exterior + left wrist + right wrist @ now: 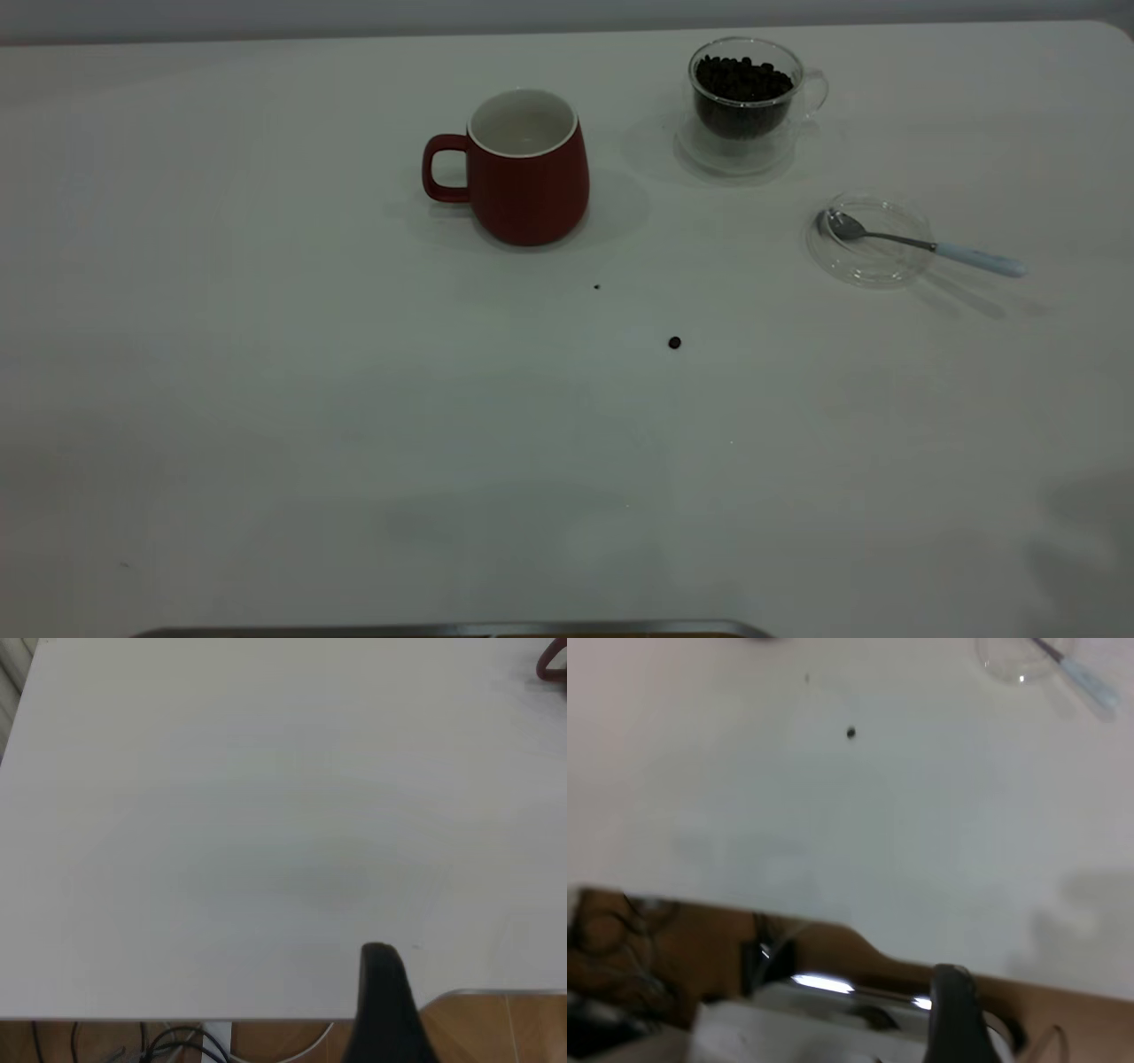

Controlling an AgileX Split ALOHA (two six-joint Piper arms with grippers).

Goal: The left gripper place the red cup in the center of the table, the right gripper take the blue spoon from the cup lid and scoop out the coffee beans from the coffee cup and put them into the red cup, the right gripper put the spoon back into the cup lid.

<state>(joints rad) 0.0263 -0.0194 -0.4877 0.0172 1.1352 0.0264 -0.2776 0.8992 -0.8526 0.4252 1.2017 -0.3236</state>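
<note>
The red cup (530, 186) stands upright near the middle of the table (266, 399), handle to the left; what I see of its white inside is bare. Only its handle edge shows in the left wrist view (554, 665). The coffee cup (749, 102) stands at the back right, filled with coffee beans (742, 80). The blue spoon (921, 242) lies with its bowl in the cup lid (868, 241) and its handle over the rim. Both also show in the right wrist view: lid (1023, 656), spoon (1085, 678). The left gripper (381, 983) and right gripper (952, 1001) hang at the table's near edge, outside the exterior view.
One loose bean (674, 342) lies on the table in front of the cups; it also shows in the right wrist view (850, 732). A tiny dark speck (596, 286) lies nearer the red cup. A metal edge (443, 631) runs along the near side.
</note>
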